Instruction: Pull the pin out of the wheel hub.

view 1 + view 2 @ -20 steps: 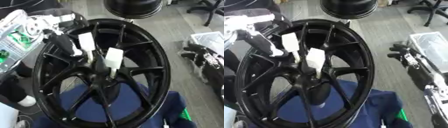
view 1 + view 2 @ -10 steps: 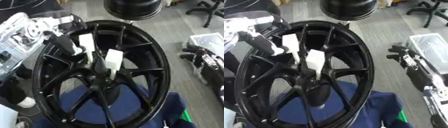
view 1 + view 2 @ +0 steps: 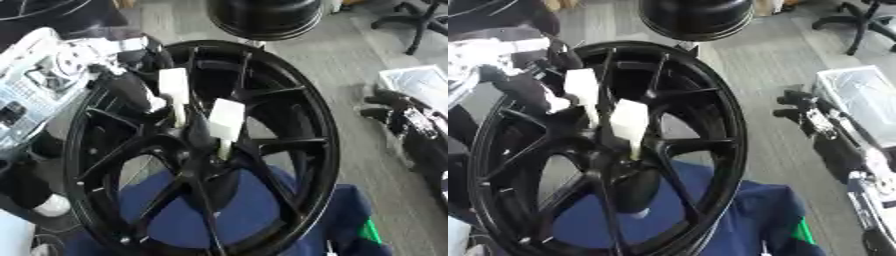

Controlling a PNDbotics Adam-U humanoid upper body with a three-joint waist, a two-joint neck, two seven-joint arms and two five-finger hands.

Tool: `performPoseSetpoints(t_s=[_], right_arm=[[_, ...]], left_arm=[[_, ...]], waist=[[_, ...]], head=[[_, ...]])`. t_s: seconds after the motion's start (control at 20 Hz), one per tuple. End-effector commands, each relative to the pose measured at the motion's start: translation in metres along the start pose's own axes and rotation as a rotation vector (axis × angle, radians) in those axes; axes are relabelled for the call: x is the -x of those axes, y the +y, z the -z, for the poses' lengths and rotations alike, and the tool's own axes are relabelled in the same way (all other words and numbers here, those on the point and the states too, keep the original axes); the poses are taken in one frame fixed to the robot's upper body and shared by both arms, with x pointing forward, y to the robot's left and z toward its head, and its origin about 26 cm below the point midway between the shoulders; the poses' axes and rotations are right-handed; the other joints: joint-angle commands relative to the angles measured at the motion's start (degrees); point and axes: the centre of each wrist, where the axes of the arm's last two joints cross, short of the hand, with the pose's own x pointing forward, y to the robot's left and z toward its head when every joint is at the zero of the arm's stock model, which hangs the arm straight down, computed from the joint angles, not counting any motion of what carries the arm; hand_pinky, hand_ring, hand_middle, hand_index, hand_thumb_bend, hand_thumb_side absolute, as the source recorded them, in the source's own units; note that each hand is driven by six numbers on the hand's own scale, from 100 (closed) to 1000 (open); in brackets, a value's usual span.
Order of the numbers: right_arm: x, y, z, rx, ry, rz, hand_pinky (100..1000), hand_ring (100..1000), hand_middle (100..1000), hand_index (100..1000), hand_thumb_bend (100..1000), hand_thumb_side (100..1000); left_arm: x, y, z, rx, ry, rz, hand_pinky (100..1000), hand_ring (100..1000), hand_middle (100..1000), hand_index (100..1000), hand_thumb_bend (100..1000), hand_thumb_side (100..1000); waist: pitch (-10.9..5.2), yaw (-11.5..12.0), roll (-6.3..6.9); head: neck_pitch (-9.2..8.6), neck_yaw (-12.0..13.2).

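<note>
Two white, flat-headed pins: one [image 3: 226, 121] seated at the centre of the glossy black spoked wheel hub [image 3: 206, 150], the other [image 3: 173, 86] just up-left, at a spoke. Left hand [image 3: 131, 82], black with silver joints, lies against the hub's upper-left rim beside that second pin; whether its fingers close on anything cannot be told. Blue cloth [image 3: 254, 215] underlies the hub's lower edge. Right hand [image 3: 807, 107] rests well apart over grey floor.

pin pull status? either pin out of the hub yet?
Done: nothing visible; both white pins, left pin and right pin, stand in the black wheel hub. In hand: the left hand is at the left pin; its grip is unclear. Left: the pull itself. The right hand lies idle at right.
</note>
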Motion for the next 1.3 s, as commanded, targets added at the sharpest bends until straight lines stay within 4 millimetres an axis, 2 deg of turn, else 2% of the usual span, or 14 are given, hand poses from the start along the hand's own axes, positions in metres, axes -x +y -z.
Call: performPoseSetpoints(t_s=[0.05,0.25,0.5,0.9,1.3], right_arm=[[-0.008,-0.004,0.003,-0.011,-0.011,-0.034,1000,794,806,860,100,674],[-0.008,-0.004,0.003,-0.014,-0.010,-0.036,1000,794,806,860,100,674],[-0.008,-0.004,0.003,-0.017,-0.009,-0.037,1000,794,806,860,100,675],[-0.008,-0.004,0.003,-0.020,-0.010,-0.037,1000,795,807,860,100,672],[-0.008,-0.004,0.001,-0.019,-0.004,-0.041,1000,795,807,860,100,673]], left_arm=[[-0.001,0.009,-0.005,0.043,0.043,-0.029,890,870,794,753,241,133],[-0.002,0.008,-0.004,0.067,0.040,-0.023,892,869,794,716,220,148],[-0.002,0.007,-0.003,0.087,0.042,-0.013,885,857,766,621,100,125],[-0.005,0.014,-0.007,0.042,0.033,0.008,874,837,720,433,100,167],[-0.009,0.038,-0.034,-0.060,-0.009,0.001,864,828,701,372,100,179]], waist=[[-0.95,-0.1,-0.23],[-0.98,-0.2,-0.17],[-0.97,-0.3,-0.11],[-1.06,-0.3,-0.05],[-1.24,-0.1,0.07]], head=[[-0.45,0.0],[-0.41,0.0],[-0.32,0.0],[-0.07,0.3],[0.19,0.3]])
